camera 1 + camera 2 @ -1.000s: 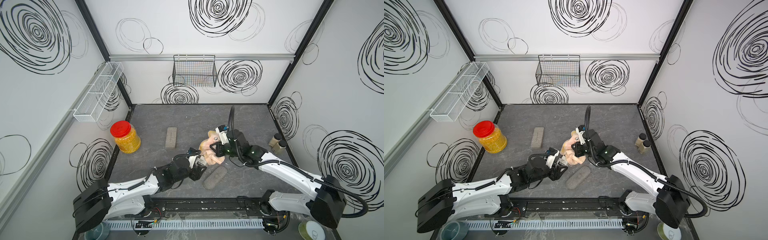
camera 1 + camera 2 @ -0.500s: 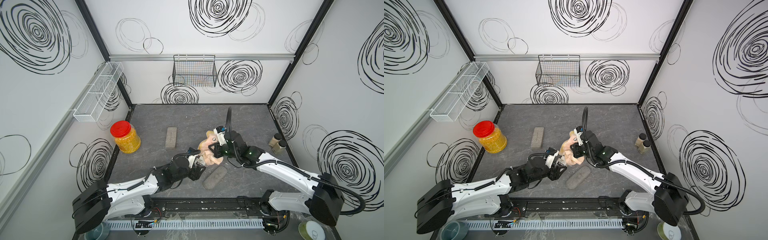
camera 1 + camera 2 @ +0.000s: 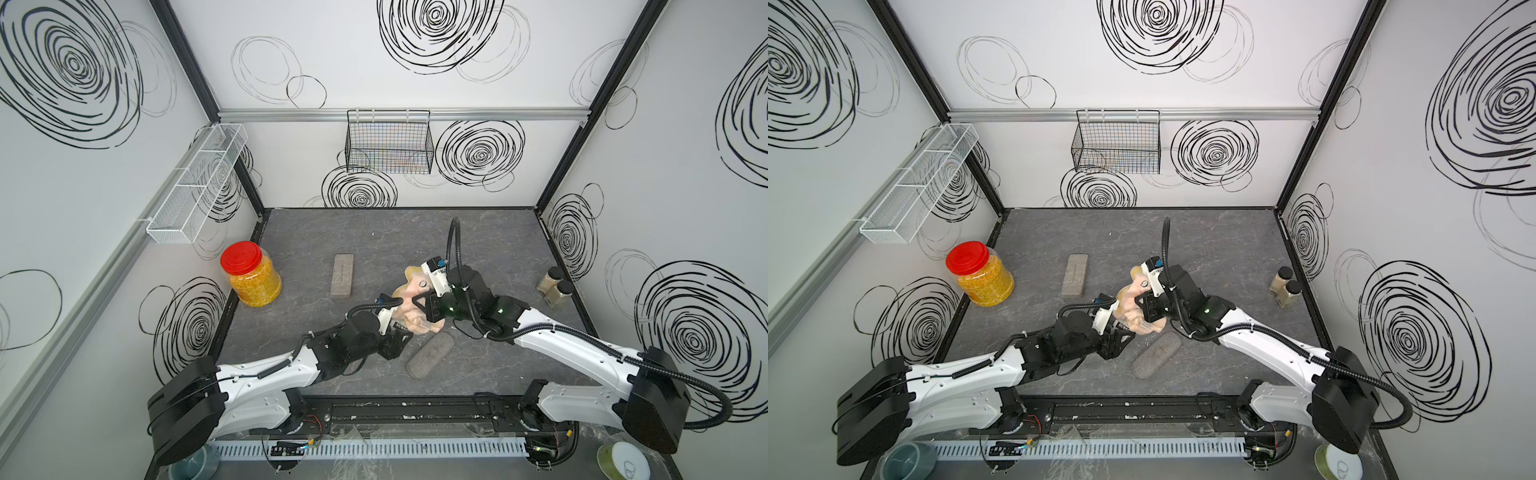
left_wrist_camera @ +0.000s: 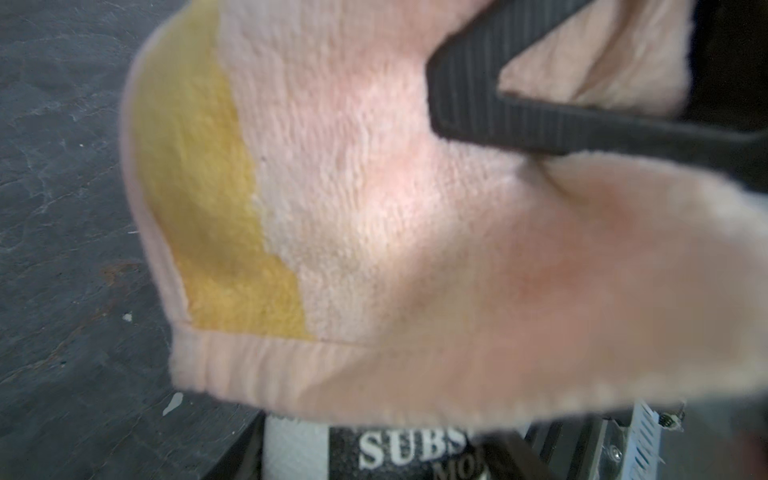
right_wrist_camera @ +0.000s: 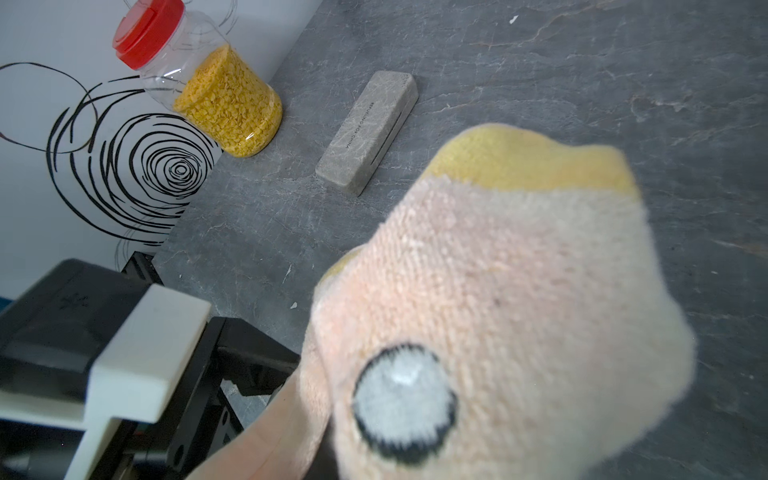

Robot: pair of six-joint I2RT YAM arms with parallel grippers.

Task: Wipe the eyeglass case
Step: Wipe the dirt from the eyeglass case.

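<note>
Fingers (image 4: 490,120) of the right gripper (image 3: 428,306) pinched tight on the cloth (image 3: 413,295); left gripper (image 3: 406,334) closed in its lower fold | Change: right one has sidled toward the left; cloth aloft, eyeglass case (image 3: 430,356) just beside them, unwiped yet, I reckon | Containers: jar (image 3: 251,276) well apart, yellow grains; two bottles (image 3: 555,286), tan powder; wire basket (image 3: 388,153) seemingly empty

Both top views look steeply down on the whole grey marbled tabletop (image 3: 374,232); the 2 wrist views crowd the fluffy pink-and-yellow cloth (image 4: 374,187).

Bare tabletop (image 3: 395,232) behind grey block (image 3: 343,275)
</note>
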